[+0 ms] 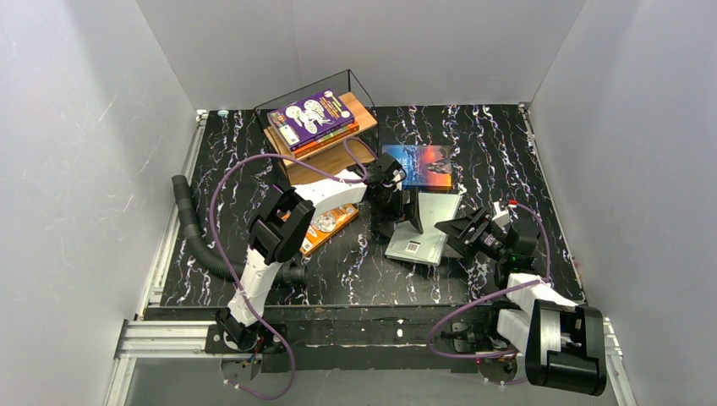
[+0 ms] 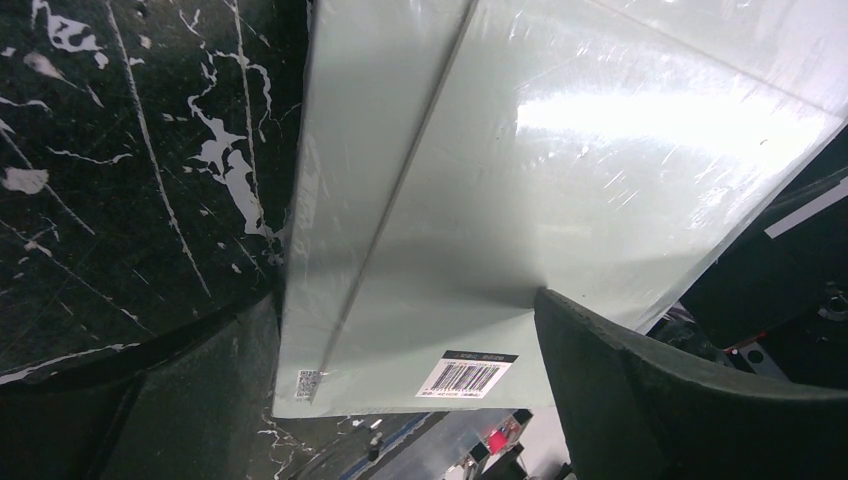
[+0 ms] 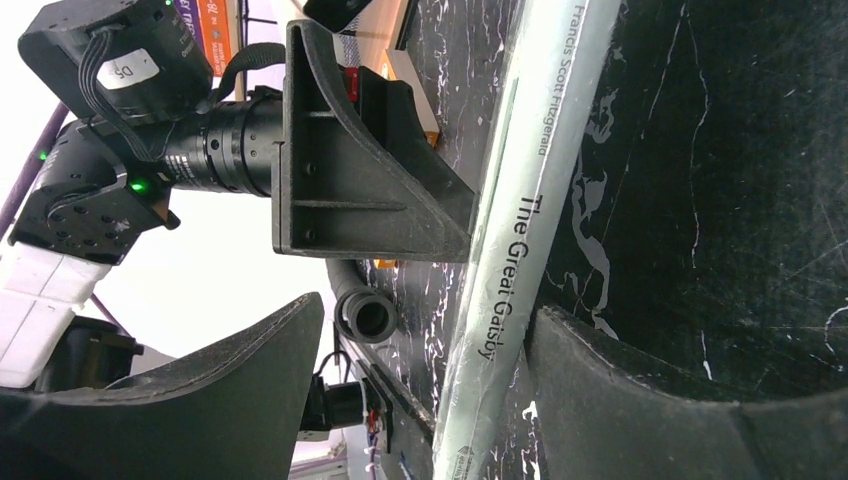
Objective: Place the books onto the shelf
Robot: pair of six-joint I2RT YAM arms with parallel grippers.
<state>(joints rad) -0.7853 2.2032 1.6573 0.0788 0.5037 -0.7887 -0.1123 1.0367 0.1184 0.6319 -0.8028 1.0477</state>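
Observation:
The shelf (image 1: 362, 110) stands at the back, with a purple book (image 1: 311, 115) on top of a small stack on its upper board. A blue sunset book (image 1: 427, 165) lies flat beside it. The pale grey-green book (image 1: 423, 233) lies mid-table. My left gripper (image 1: 397, 207) hovers open over it. In the left wrist view one finger (image 2: 640, 400) rests on the pale book (image 2: 520, 200) and the other sits off its left edge. My right gripper (image 1: 467, 230) is open at its right edge, with the pale book's spine (image 3: 515, 230) against one finger (image 3: 650, 400). An orange book (image 1: 328, 224) lies under the left arm.
A black corrugated hose (image 1: 193, 233) runs along the table's left edge. Grey walls enclose the black marbled table (image 1: 499, 144) on three sides. Purple cables loop from both arms. The shelf's lower board (image 1: 331, 161) is bare at the front.

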